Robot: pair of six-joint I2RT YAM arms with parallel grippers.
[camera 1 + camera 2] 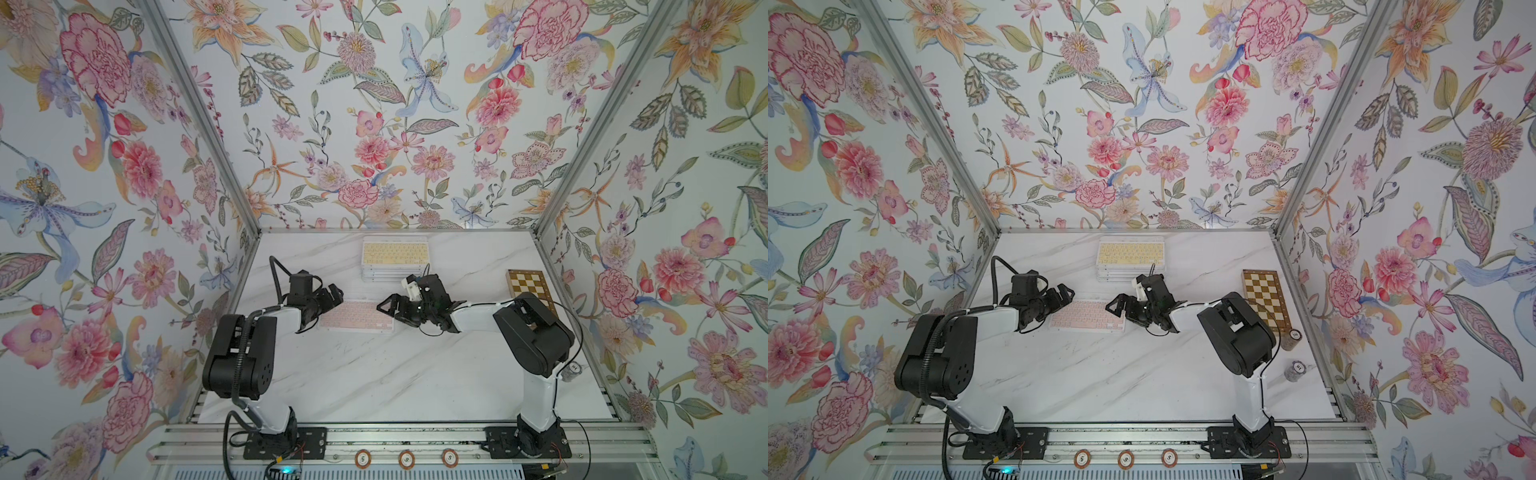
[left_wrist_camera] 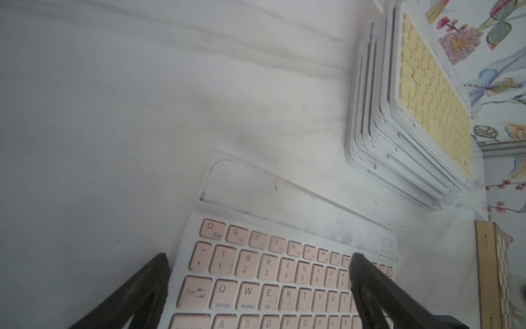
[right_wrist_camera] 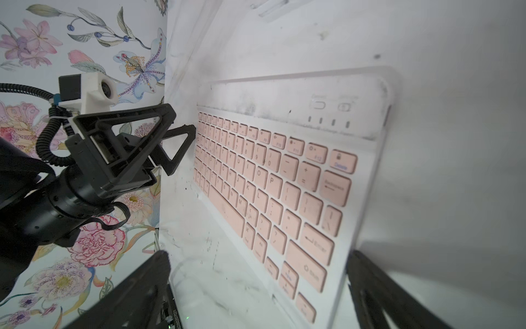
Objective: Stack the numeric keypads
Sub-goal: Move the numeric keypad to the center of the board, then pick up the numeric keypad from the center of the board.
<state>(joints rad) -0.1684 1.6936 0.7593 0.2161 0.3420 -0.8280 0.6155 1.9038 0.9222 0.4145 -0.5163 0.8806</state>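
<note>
A thin rectangular white-framed keypad with pastel pink keys (image 1: 357, 316) (image 1: 1086, 316) is lying flat, keys up, near the middle of the white marble-patterned table (image 1: 374, 374), its long sides running parallel to the far edge. Behind it, against the middle of the far edge, a stack of white-framed keypads topped by a yellow-keyed one (image 1: 395, 253) (image 1: 1130, 253) (image 2: 427, 99) is sitting slightly uneven, its lower layers stepping out at one side in the left wrist view.

The black left gripper (image 1: 332, 297) (image 2: 259, 256) is hanging at the pink-keyed keypad's left end with its fingers apart. One finger is showing over bare table just beside that short edge and the other over the number row. Whether either is touching cannot be told.

The black right gripper (image 1: 384, 305) (image 3: 257, 253) is reaching at the keypad's right end, its fingers spread wide on either side of that end and gripping nothing.

A brown-and-cream wooden chessboard (image 1: 530, 286) (image 1: 1264, 297) is lying along the right edge, well apart from the keypads. In a top view, two short stacks of round chips (image 1: 1295, 336) are standing just in front of it by the same edge.
</note>
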